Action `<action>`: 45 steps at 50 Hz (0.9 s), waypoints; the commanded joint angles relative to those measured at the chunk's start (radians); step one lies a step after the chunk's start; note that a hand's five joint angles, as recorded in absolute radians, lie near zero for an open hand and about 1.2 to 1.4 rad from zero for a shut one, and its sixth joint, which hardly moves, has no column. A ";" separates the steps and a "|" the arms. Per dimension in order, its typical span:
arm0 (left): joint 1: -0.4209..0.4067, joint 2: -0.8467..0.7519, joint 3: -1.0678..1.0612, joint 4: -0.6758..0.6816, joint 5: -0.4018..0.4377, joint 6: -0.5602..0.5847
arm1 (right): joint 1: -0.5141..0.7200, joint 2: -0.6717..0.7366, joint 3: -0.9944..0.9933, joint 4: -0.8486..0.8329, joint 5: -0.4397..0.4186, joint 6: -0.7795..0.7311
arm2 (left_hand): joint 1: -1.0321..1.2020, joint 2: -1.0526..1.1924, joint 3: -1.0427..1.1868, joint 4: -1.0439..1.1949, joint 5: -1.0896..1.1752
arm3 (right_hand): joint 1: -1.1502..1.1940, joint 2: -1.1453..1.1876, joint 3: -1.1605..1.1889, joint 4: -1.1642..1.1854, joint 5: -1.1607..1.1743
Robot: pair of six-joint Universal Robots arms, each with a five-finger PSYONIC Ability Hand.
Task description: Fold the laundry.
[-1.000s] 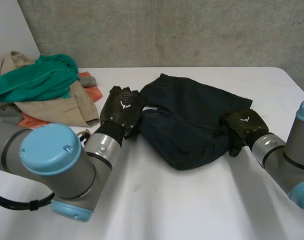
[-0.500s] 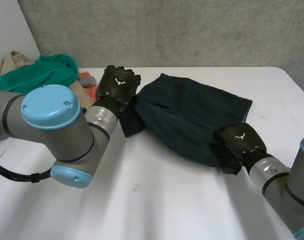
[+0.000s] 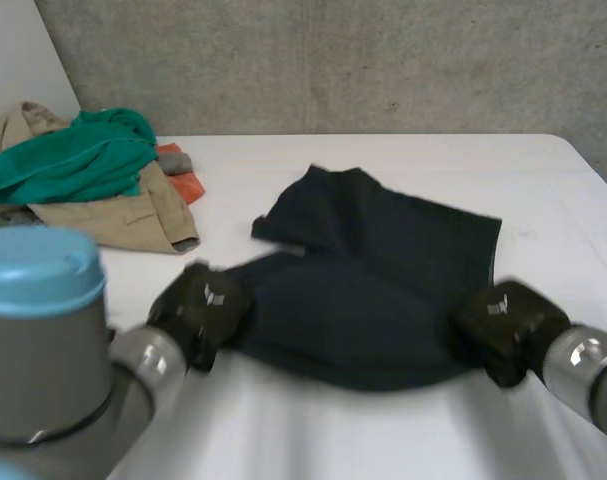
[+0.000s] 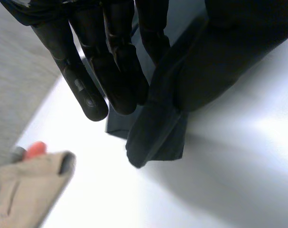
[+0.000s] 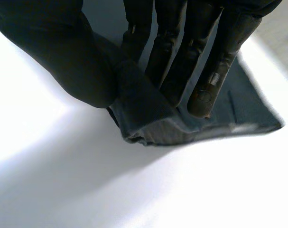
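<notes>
Mid-fold: my left hand [image 3: 198, 308] at eight o'clock and right hand [image 3: 503, 325] at four pinch the shorts [image 3: 373, 270]; next I'd carry that edge toward twelve.

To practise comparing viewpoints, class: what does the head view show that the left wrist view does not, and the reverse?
Head view: the right robot hand holding the dark garment at its right edge. Left wrist view: the left robot hand pinching a fold of that garment between thumb and fingers. Both: that hand, the garment, the tan garment, the white table.
</notes>
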 commanded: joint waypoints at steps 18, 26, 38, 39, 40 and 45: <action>-0.045 -0.375 0.413 0.181 -0.005 0.132 | -0.001 0.209 -0.186 -0.251 0.066 -0.060 | 0.246 0.202 0.205 0.197 0.254 | 0.426 0.220 0.214 0.208 0.241; -0.034 -0.691 0.791 0.445 -0.003 0.315 | 0.033 0.505 -0.441 -0.524 0.230 -0.075 | 0.246 0.202 0.205 0.197 0.254 | 0.426 0.220 0.214 0.208 0.241; -0.025 -0.983 1.095 0.635 0.015 0.344 | 0.034 0.724 -0.636 -0.661 0.271 -0.088 | -0.976 -1.020 -1.017 -1.025 -0.968 | -0.796 -1.002 -1.007 -1.014 -0.981; -0.027 -0.980 1.083 0.654 0.014 0.338 | 0.036 0.716 -0.633 -0.661 0.279 -0.079 | -0.976 -1.020 -1.017 -1.025 -0.968 | -0.796 -1.002 -1.007 -1.014 -0.981; -0.028 -0.975 1.068 0.671 0.012 0.332 | 0.036 0.705 -0.630 -0.659 0.285 -0.062 | -0.976 -1.020 -1.017 -1.025 -0.968 | -0.796 -1.002 -1.007 -1.014 -0.981; -0.031 -0.842 0.907 0.757 0.011 0.283 | 0.022 0.542 -0.541 -0.626 0.287 0.059 | -0.976 -1.020 -1.017 -1.025 -0.968 | -0.796 -1.002 -1.007 -1.014 -0.981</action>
